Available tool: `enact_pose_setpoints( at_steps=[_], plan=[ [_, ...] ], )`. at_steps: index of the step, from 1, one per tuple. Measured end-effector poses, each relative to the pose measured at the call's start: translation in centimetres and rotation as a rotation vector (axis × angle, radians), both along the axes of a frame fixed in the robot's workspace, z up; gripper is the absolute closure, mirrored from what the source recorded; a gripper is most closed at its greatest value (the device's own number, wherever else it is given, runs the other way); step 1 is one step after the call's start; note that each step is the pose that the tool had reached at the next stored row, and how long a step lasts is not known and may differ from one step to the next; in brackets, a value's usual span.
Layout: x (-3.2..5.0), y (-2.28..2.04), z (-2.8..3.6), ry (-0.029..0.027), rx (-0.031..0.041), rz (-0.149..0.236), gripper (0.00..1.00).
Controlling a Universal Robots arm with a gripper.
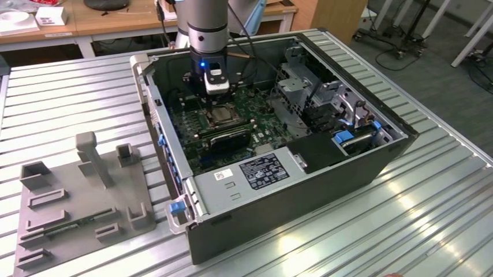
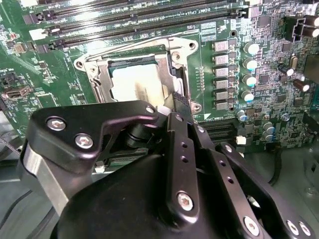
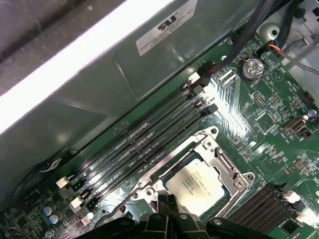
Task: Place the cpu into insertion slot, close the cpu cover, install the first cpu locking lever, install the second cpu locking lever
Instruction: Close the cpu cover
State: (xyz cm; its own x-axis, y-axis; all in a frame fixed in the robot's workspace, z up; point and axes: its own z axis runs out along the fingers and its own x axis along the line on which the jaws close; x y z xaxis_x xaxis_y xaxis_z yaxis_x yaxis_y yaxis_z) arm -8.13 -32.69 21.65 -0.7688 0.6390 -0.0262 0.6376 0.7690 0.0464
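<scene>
The open computer case (image 1: pixel 308 190) lies on its side in the middle of the slatted metal surface (image 1: pixel 400 231), its board facing up so the arm can reach straight down. A grey holding fixture (image 1: pixel 85 190) sits toward the surface's edge at the exterior view's left. The pincer (image 1: pixel 213 104) hangs low over the insertion slot (image 1: pixel 221 117), deep inside the case. In both wrist views the cpu (image 3: pixel 193 183) already lies flat in that socket, its pale metal top showing through the cut-out of the cpu cover (image 3: pixel 227 167), which appears to be folded down around it. The pincer (image 3: pixel 167 199) is narrow, its fingers (image 3: pixel 162 203) drawn together with nothing visible between them, and its tip stands at the socket's rim, just beside the chip; a slim closed tip probably suits pressing or hooking here better than a wide one. In the second wrist view a thin wire rod (image 2: pixel 139 44) runs along the side of the cover (image 2: pixel 97 69) nearest the memory slots (image 2: pixel 139 15); whether it is latched I cannot tell. Room is tight: the memory slots (image 3: pixel 149 134) crowd one side of the socket, the case wall (image 3: pixel 124 74) rises just beyond them, and the drive cage (image 1: pixel 297 86) stands on the other side, leaving mostly the way straight up free.
</scene>
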Motion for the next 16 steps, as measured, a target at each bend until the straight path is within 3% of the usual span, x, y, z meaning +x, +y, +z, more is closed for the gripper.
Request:
enact_pose_setpoints(
  at_steps=[5, 16],
  plan=[
    [0.00, 0.00, 0.00, 0.0000, 0.0000, 0.012, 0.89],
    [0.00, 0.00, -0.13, 0.0000, 0.0000, 0.209, 0.89]
  ],
)
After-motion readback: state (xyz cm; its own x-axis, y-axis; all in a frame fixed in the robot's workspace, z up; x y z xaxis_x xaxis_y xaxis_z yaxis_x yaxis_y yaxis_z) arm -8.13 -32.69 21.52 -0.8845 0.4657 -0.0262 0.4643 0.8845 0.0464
